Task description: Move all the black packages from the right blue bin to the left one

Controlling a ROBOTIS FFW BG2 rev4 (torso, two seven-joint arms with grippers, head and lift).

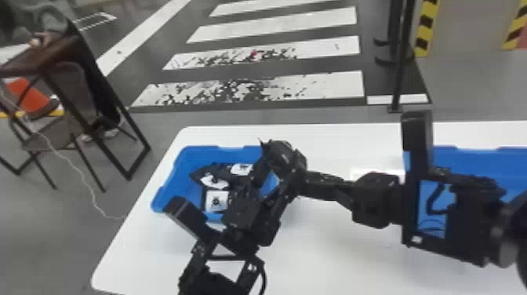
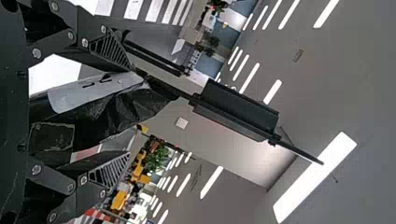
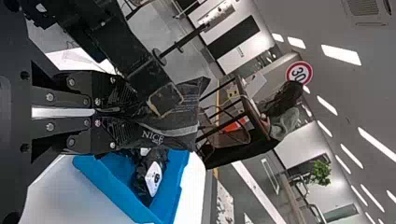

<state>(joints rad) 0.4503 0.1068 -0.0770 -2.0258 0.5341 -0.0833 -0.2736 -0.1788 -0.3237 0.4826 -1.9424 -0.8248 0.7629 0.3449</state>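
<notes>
White table (image 1: 349, 251) in front of me, biggest thing in play. Right blue bin (image 1: 482, 161) on it, partly behind my right arm; its inside is too hidden to tell what's in there. Left blue bin (image 1: 164, 196) sits well apart from it, under my grippers.

My left gripper (image 1: 274, 180) is over the left bin, fingers apart, black plastic (image 2: 140, 107) with a pale strip between them. Gap visible by one finger. My right gripper (image 1: 313, 182) reaches across to the left bin's side, fingers together, clamped on a black package (image 3: 173, 128). It's raised above the bin, outside it, with a grey stripe running across. The plastic at my left is the same package.

More black packages (image 1: 225, 172) lie piled inside the left bin. Exact count: can't tell, they overlap. White labels (image 1: 216, 201) on them, each with a small dark mark, smallest thing I can make out.
</notes>
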